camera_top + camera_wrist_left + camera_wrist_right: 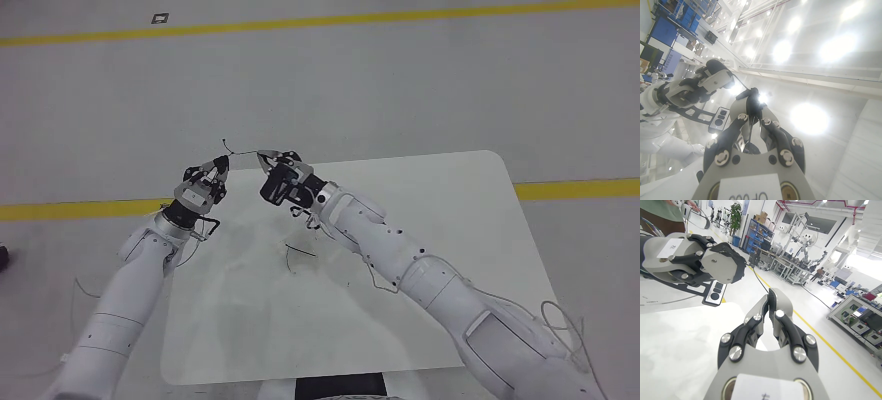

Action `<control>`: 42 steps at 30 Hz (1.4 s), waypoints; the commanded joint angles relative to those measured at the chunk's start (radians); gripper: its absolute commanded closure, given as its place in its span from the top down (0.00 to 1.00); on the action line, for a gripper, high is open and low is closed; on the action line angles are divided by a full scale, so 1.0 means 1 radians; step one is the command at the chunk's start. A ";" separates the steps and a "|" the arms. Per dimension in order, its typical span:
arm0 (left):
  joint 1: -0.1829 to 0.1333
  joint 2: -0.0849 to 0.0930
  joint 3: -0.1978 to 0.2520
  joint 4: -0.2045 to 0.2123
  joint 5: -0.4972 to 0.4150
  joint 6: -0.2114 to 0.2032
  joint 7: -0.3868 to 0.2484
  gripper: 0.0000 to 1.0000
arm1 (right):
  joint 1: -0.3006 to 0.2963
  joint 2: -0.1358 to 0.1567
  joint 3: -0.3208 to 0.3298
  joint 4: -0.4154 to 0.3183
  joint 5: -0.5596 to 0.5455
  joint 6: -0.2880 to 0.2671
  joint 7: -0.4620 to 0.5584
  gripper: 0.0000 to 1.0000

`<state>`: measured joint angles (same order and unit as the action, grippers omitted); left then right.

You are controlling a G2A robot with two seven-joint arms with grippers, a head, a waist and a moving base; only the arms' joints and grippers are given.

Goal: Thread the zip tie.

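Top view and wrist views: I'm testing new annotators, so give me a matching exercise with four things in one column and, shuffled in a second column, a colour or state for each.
1 zip tie
2 table
3 floor line
4 left gripper

A yellow
B fingers shut on the zip tie
C white, rounded corners
D thin dark strand held at both ends

Pairs: 1-D, 2-C, 3-A, 4-B

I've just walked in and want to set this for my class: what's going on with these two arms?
Both arms are raised near the far edge of the white table, sharing one thin black zip tie. The left gripper is shut on one end and the right gripper is shut on the other, with the strap spanning the short gap between them. Whether the tip has entered the head cannot be made out.
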<state>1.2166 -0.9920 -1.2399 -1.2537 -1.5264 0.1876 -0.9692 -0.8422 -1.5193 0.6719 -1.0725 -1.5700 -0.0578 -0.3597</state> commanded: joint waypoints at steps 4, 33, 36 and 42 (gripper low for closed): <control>0.000 0.000 0.000 0.000 0.000 0.000 0.000 0.00 | -0.007 0.012 0.005 -0.015 0.000 0.002 0.010 0.00; 0.000 0.000 0.000 0.000 0.000 0.000 0.000 0.00 | -0.050 0.076 0.022 -0.089 0.000 0.017 0.058 0.00; 0.000 0.000 0.000 0.000 0.000 0.000 0.000 0.00 | -0.061 0.087 0.031 -0.096 0.000 0.020 0.063 0.73; 0.000 0.000 0.000 0.000 0.000 0.000 0.000 0.00 | -0.097 0.139 0.059 -0.128 0.000 0.023 0.087 1.00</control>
<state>1.2166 -0.9920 -1.2399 -1.2536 -1.5264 0.1876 -0.9692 -0.9342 -1.3911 0.7272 -1.1948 -1.5700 -0.0333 -0.2765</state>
